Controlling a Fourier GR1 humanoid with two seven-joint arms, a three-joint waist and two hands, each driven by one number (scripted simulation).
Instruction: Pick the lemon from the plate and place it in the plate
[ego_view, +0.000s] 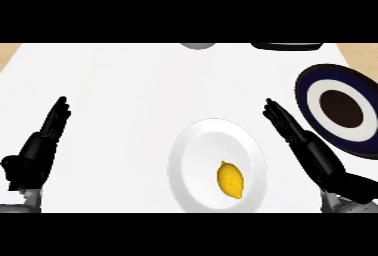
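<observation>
A yellow lemon lies on a plain white plate near the lower middle of the white counter, set toward the plate's lower right part and lying lengthwise along the plate. To the right, near the counter's edge, sits a second plate with a dark blue rim, a white ring and a dark brown centre; it is partly cut off by the view's right side. The right hand comes in from the lower right with its fingers straight and held together, pointing up and to the left; it lies between the two plates, just beside the white plate's right rim and apart from the lemon, with nothing in its hold. The left hand shows at the view's left side, open with fingers straight and pointing up, well apart from the white plate and holding nothing. At the counter's far edge a grey rounded object and a dark object are only partly visible, too cut off to identify. Light wood shows beyond the counter's upper corners.
</observation>
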